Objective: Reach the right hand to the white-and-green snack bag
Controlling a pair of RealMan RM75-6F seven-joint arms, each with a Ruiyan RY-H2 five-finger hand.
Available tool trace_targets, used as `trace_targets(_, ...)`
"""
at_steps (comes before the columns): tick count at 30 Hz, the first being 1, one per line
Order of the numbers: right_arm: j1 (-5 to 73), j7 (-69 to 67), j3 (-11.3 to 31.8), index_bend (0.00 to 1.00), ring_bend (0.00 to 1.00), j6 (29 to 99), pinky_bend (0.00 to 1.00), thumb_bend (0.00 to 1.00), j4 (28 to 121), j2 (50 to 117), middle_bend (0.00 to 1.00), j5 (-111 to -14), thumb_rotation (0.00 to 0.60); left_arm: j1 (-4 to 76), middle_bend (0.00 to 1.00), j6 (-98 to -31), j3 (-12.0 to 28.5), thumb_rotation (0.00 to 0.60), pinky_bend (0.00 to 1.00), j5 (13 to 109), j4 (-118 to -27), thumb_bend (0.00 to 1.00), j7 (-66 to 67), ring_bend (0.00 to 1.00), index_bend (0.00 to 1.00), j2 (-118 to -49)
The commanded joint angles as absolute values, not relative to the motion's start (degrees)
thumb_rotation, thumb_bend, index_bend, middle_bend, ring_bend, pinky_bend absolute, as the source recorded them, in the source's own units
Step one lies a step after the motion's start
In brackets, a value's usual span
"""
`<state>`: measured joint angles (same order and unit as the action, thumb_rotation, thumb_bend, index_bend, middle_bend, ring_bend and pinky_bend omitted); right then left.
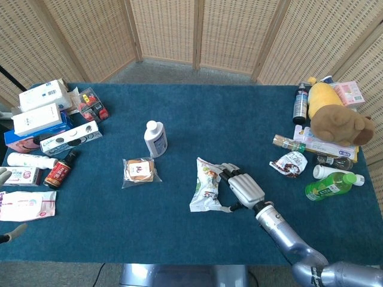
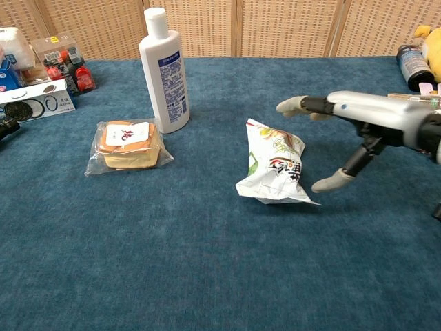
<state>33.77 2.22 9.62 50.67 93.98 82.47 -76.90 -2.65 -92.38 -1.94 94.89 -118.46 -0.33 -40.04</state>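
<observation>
The white-and-green snack bag (image 1: 207,185) (image 2: 273,165) lies flat near the middle of the blue table. My right hand (image 1: 242,186) (image 2: 358,121) is just to its right, held open. In the chest view its fingers (image 2: 298,105) reach above the bag's far end and its thumb (image 2: 332,181) hangs by the bag's near right corner. I cannot tell whether it touches the bag. Only two fingertips (image 1: 11,233) of my left hand show at the head view's left edge, spread far apart and holding nothing.
A white lotion bottle (image 1: 155,138) (image 2: 165,69) and a bagged pastry (image 1: 139,171) (image 2: 128,143) sit left of the bag. To the right are a red-and-white packet (image 1: 288,164), a green bottle (image 1: 330,185) and a plush toy (image 1: 338,119). Boxes (image 1: 42,113) crowd the far left.
</observation>
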Motion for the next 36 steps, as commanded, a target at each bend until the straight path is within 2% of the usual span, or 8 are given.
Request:
trace_targets(1, 35.6, 3.7, 10.4, 0.0, 0.0, 49.2, 0.0, 0.0, 90.9, 85.1, 0.0, -75.3, 0.6, -2.3, 0.0, -91.8, -1.7, 0.6, 0.0, 93.9, -118.2, 0.0, -0.3, 0.0, 0.0, -40.2)
trace_targets(8, 37.1, 3.6, 9.4, 0.0, 0.0, 48.4, 0.0, 0.01, 86.9, 88.2, 0.0, -74.5, 0.6, -1.8, 0.0, -90.7, -1.3, 0.6, 0.0, 92.1, -117.9, 0.0, 0.0, 0.0, 0.0, -40.6)
trace_targets(12, 36.9, 1.6, 9.3, 0.0, 0.0, 50.2, 0.0, 0.09, 84.5, 90.4, 0.0, -75.5, 0.6, -1.6, 0.0, -90.3, -1.3, 0.6, 0.0, 91.8, -117.9, 0.0, 0.2, 0.0, 0.0, -40.7)
trace_targets(15, 36.9, -0.2, 9.2, 0.01, 0.0, 52.1, 0.11, 0.16, 82.6, 91.9, 0.01, -77.2, 0.6, -1.5, 0.0, -90.1, -1.3, 0.6, 0.0, 91.6, -117.9, 0.0, 0.3, 0.0, 0.0, -40.9)
trace_targets(17, 36.8, -0.9, 9.2, 0.06, 0.07, 53.8, 0.28, 0.19, 81.5, 92.9, 0.11, -78.4, 0.6, -1.5, 0.0, -90.0, -1.3, 0.6, 0.0, 91.6, -117.9, 0.0, 0.5, 0.0, 0.0, -40.9)
trace_targets(19, 36.6, -2.1, 9.3, 0.21, 0.3, 55.2, 0.49, 0.21, 80.8, 93.7, 0.35, -79.2, 0.6, -1.4, 0.0, -89.9, -1.3, 0.6, 0.0, 91.6, -117.9, 0.0, 0.6, 0.0, 0.0, -41.0)
trace_targets(24, 36.6, -3.5, 9.1, 0.46, 0.58, 56.4, 0.72, 0.18, 80.0, 94.5, 0.65, -80.0, 0.6, -1.5, 0.0, -90.0, -1.4, 0.6, 0.0, 91.8, -118.0, 0.0, 0.8, 0.0, 0.0, -41.0)
trace_targets(36, 35.6, -1.0, 10.2, 0.49, 0.61, 61.4, 0.74, 0.2, 89.0, 89.3, 0.68, -81.8, 0.6, -1.8, 0.0, -90.7, -1.5, 0.6, 0.0, 92.5, -118.2, 0.0, 0.6, 0.0, 0.0, -40.8)
